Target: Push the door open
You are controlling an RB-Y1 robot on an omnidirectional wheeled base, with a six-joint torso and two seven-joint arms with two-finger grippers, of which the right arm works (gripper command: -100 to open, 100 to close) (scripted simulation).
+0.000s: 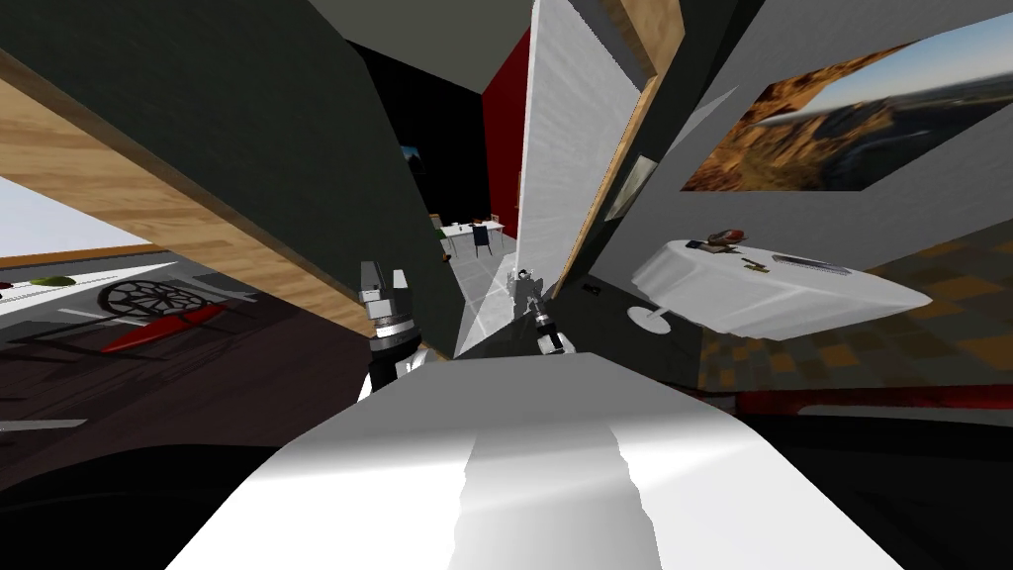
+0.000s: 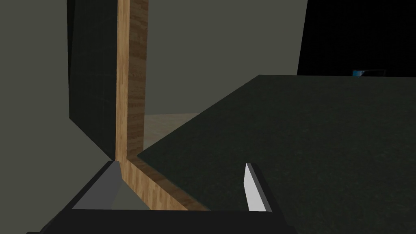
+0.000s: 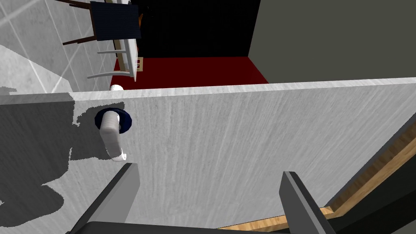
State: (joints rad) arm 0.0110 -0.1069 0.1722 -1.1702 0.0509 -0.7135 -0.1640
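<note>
Right tool [image 3: 208,168] spread wide, facing white grained door [image 3: 243,142] — ajar, pale lever handle [image 3: 110,134] near its free edge

Head: looks steeply down toward the white door [image 1: 569,148].
Right wrist: close up on that same door.
Left wrist: close against the wooden frame [image 2: 130,101].

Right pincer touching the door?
Cannot tell. Right wrist view: the right pincer stands open against the white door face, but neither contact nor gap shows plainly.
</note>
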